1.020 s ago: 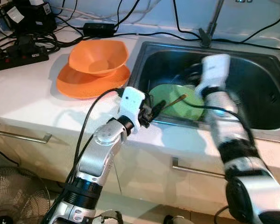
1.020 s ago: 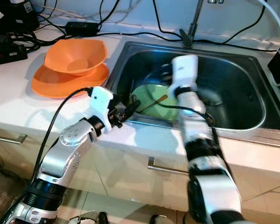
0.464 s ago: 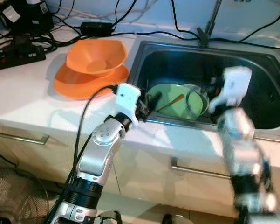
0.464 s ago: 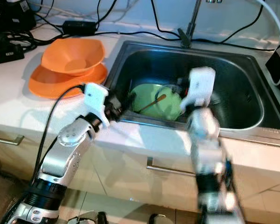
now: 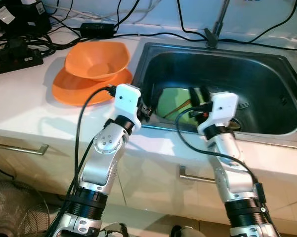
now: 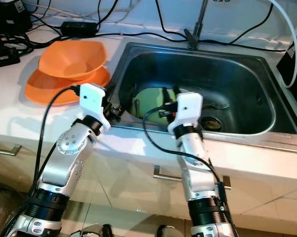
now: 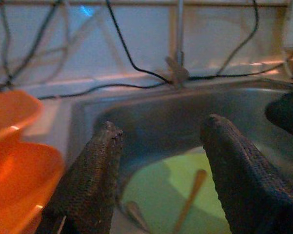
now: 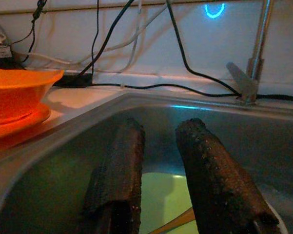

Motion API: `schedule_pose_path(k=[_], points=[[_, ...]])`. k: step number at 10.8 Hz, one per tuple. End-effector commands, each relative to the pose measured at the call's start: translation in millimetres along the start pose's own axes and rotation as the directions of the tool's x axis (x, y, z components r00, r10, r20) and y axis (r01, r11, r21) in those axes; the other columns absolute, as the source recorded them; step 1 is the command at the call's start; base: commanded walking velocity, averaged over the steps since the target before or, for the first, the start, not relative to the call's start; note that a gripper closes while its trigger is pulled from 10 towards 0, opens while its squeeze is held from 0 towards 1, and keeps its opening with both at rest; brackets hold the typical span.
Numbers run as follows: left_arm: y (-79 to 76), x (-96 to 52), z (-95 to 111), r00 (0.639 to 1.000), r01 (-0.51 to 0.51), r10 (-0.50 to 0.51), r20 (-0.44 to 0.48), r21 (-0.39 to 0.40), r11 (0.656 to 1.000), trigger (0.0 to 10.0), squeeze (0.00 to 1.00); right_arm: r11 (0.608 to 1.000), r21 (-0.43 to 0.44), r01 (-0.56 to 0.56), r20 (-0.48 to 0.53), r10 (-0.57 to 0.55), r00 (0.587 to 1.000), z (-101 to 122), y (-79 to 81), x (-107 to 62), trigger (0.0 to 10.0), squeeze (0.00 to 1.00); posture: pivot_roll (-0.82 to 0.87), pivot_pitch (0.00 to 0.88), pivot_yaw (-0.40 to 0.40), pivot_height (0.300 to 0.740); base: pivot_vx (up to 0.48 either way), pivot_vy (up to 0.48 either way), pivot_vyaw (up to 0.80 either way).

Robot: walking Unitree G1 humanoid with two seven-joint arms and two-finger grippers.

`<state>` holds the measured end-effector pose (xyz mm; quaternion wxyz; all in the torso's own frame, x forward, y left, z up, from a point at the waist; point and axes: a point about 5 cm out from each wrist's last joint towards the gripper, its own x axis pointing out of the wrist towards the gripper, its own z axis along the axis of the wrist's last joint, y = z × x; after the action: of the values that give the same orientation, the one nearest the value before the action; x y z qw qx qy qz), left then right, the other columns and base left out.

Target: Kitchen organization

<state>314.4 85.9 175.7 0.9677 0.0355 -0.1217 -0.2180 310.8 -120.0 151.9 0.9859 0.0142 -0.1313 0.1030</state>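
Observation:
A light green plate [image 5: 172, 98] lies in the steel sink [image 5: 267, 69] with a wooden utensil [image 7: 189, 202] resting on it. An orange bowl [image 5: 96, 58] sits on an orange plate [image 5: 76, 88] on the counter left of the sink. My left gripper [image 7: 161, 131] hovers at the sink's near left rim, open wide, its fingers [image 7: 95, 175] framing the green plate with nothing between them. My right gripper [image 8: 161, 129] hangs just inside the sink's front edge above the green plate, its fingers [image 8: 207, 170] a little apart and empty.
A faucet [image 5: 215, 27] rises behind the sink. A fork [image 6: 221, 104] and the drain [image 6: 207, 123] lie on the sink floor. Power strips and cables [image 5: 20, 47] crowd the back left of the white counter. Drawer handles [image 5: 20, 146] run below the counter edge.
My right arm has pulled back from over the sink's middle and dropped to its front edge. The left gripper stays by the near left rim.

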Motion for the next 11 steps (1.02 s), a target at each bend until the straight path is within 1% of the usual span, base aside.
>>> schedule_pose_path(k=[1,2,3,4,5,6,7,8,9,10,11], points=[[5.5,3.1,9.2,0.999,-0.029,0.026,0.04,0.063,0.998,10.0,0.0,1.0,0.001,-0.004,-0.021,0.004,1.0,-2.6,2.4,1.3,10.0,0.0,0.03,0.095,-0.009,0.74,0.0,0.0,0.0],[14.6,7.7,21.1,0.994,-0.082,0.073,0.083,0.113,0.99,10.0,0.0,1.0,0.009,-0.008,-0.022,0.008,1.0,-3.6,4.8,1.9,10.0,0.0,0.04,0.092,-0.009,0.74,0.0,0.0,0.0],[20.1,9.5,26.6,0.991,-0.104,0.089,0.102,0.163,0.981,10.0,0.0,1.0,0.01,-0.01,-0.027,0.01,1.0,-4.2,6.2,2.4,10.0,0.0,0.04,0.089,-0.006,0.74,0.0,0.0,0.0],[32.7,12.7,39.5,0.981,-0.116,0.06,0.187,0.306,0.945,10.0,0.0,1.0,0.009,-0.009,-0.036,0.009,0.999,-6.4,7.4,2.9,10.0,0.0,0.04,0.083,0.0,0.74,0.0,0.0,0.0],[40.0,12.6,45.5,0.978,-0.119,0.044,0.202,0.374,0.92,10.0,0.0,1.0,0.013,-0.01,-0.035,0.011,0.999,-6.7,8.3,3.0,10.0,0.0,0.04,0.078,0.002,0.74,0.0,0.0,0.0],[54.6,17.7,45.8,0.998,-0.016,-0.013,0.054,0.512,0.859,10.0,0.0,1.0,0.017,-0.007,-0.046,0.007,0.999,-9.5,9.1,4.5,10.0,0.0,0.05,0.07,0.009,0.74,0.0,0.0,0.0],[64.3,23.6,46.8,1.0,0.025,-0.019,-0.016,0.543,0.839,10.0,0.0,1.0,0.017,-0.004,-0.046,0.005,0.999,-9.7,9.4,5.2,10.0,0.0,0.04,0.067,0.014,0.74,0.0,0.0,0.0],[70.6,26.5,44.9,0.998,0.052,-0.024,-0.058,0.553,0.832,10.0,1.0,1.0,0.017,-0.001,-0.046,0.002,0.999,-9.5,9.4,5.5,10.0,0.0,0.04,0.066,0.018,0.74,0.0,0.0,0.0],[79.9,27.9,39.7,0.994,0.084,-0.025,-0.109,0.579,0.811,10.0,1.0,1.0,0.019,0.006,-0.046,-0.006,0.999,-9.7,9.2,5.4,10.0,0.0,0.04,0.069,0.02,0.74,0.0,0.0,0.0],[90.4,25.8,36.4,0.986,0.119,-0.025,-0.165,0.592,0.797,10.0,1.0,1.0,0.019,0.011,-0.046,-0.01,0.999,-9.9,9.0,5.6,10.0,0.0,0.04,0.073,0.02,0.74,0.0,0.0,0.0],[102.4,20.7,34.7,0.973,0.168,-0.027,-0.229,0.625,0.762,10.0,0.0,1.0,0.021,0.011,-0.048,-0.01,0.999,-10.4,9.5,6.1,10.0,0.0,0.04,0.074,0.023,0.74,0.0,0.0,0.0]])
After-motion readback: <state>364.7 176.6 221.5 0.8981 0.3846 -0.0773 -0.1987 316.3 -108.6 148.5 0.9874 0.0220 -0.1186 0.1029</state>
